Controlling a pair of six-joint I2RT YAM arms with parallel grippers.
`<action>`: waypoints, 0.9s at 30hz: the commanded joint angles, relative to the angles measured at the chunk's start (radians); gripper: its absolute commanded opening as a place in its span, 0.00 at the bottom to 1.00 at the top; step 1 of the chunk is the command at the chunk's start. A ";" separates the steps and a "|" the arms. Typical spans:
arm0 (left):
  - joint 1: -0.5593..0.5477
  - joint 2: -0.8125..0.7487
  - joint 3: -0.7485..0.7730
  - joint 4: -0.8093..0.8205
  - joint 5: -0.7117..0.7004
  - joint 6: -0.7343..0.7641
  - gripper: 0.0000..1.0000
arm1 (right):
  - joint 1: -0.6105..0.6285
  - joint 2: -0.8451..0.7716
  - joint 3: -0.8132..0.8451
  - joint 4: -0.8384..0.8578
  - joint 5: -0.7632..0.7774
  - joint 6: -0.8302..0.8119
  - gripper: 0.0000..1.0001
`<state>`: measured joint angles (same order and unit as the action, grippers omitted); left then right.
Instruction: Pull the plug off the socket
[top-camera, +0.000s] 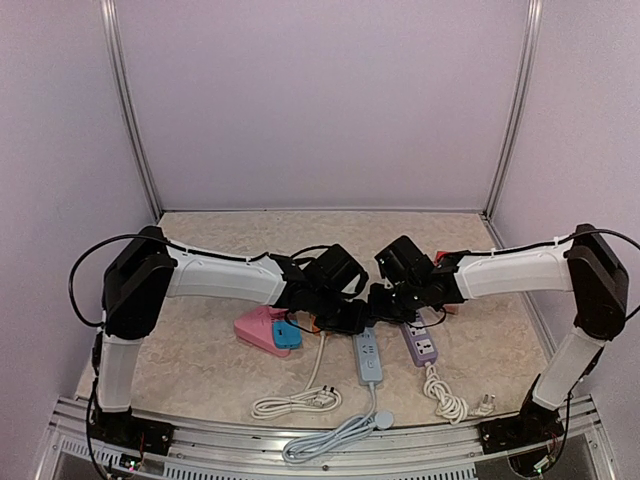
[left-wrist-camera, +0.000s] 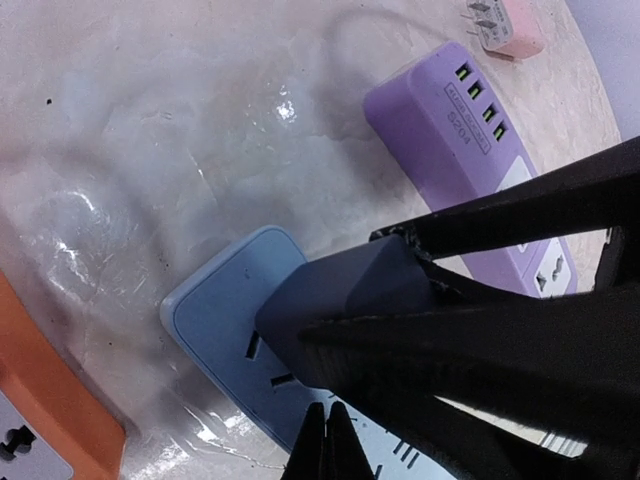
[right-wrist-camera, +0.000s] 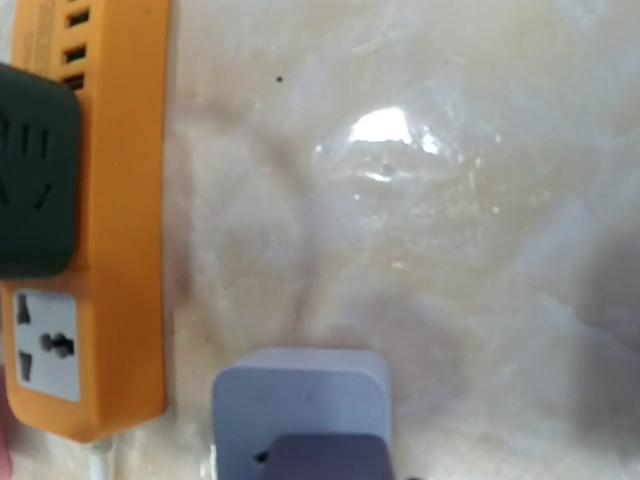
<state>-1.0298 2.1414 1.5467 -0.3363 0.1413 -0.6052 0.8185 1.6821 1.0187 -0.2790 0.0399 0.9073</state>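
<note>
A light-blue power strip (top-camera: 368, 360) lies mid-table; its end shows in the left wrist view (left-wrist-camera: 215, 310) and the right wrist view (right-wrist-camera: 300, 395). A dark navy plug (left-wrist-camera: 340, 295) sits on that end and also shows in the right wrist view (right-wrist-camera: 325, 458). I cannot tell whether its pins are seated. My right gripper (top-camera: 385, 300) is shut on the plug, with black fingers (left-wrist-camera: 500, 220) on either side of it. My left gripper (left-wrist-camera: 328, 440) is shut, its tips together over the strip beside the plug, and it shows in the top view (top-camera: 350, 318).
A purple power strip (top-camera: 420, 345) lies just right of the blue one and shows in the left wrist view (left-wrist-camera: 450, 120). An orange strip (right-wrist-camera: 120, 200) carrying a dark plug (right-wrist-camera: 35, 170) lies to the left. A pink block (top-camera: 260, 328) and coiled cables (top-camera: 295, 402) lie near the front.
</note>
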 joint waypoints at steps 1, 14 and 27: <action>-0.016 0.012 -0.042 -0.047 0.038 -0.010 0.00 | -0.014 0.011 0.097 0.153 -0.022 0.038 0.00; 0.034 0.110 -0.009 -0.128 0.043 -0.114 0.00 | 0.012 -0.009 0.082 0.145 -0.019 0.029 0.00; 0.063 0.154 0.006 -0.171 0.067 -0.170 0.00 | 0.035 -0.087 -0.057 0.176 0.038 0.053 0.00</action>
<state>-0.9787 2.1826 1.5795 -0.3340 0.2581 -0.7616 0.8249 1.6794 0.9848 -0.2104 0.0669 0.9367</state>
